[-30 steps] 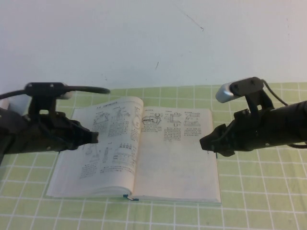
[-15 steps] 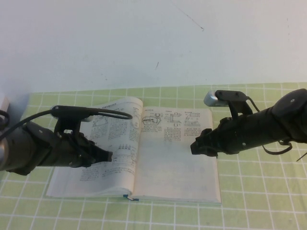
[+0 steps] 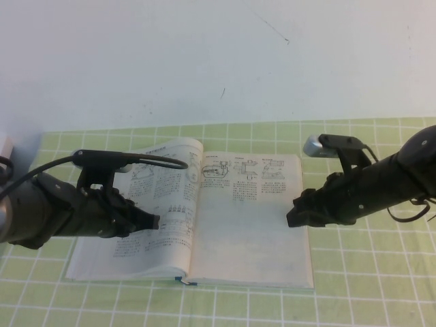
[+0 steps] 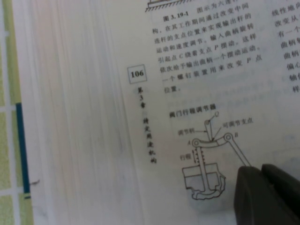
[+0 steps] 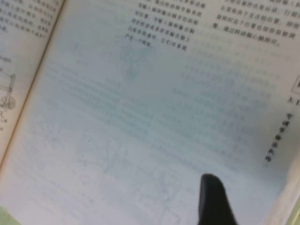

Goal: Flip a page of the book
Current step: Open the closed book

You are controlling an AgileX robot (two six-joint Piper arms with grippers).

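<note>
The page (image 3: pixel 252 218), a thin, floppy off-white leaf with small diagrams above blank space, lies flat as the right face of the open book (image 3: pixel 191 276) on the table (image 3: pixel 368 286). It would likely lift best at its outer edge. The right tool (image 3: pixel 294 216) hovers there and the left tool (image 3: pixel 151 223) is over the left page; the right one is apart, the left one closed.

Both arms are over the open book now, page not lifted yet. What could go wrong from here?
1. The right gripper sits at the outer edge of the page, which lies flat on a thick stack of leaves; it may well catch several or none.
2. The left gripper hovers low over the book's left side, where a turned leaf would land; it might block it.
3. The paper looks thin, so dragging could crease or tear it.
</note>
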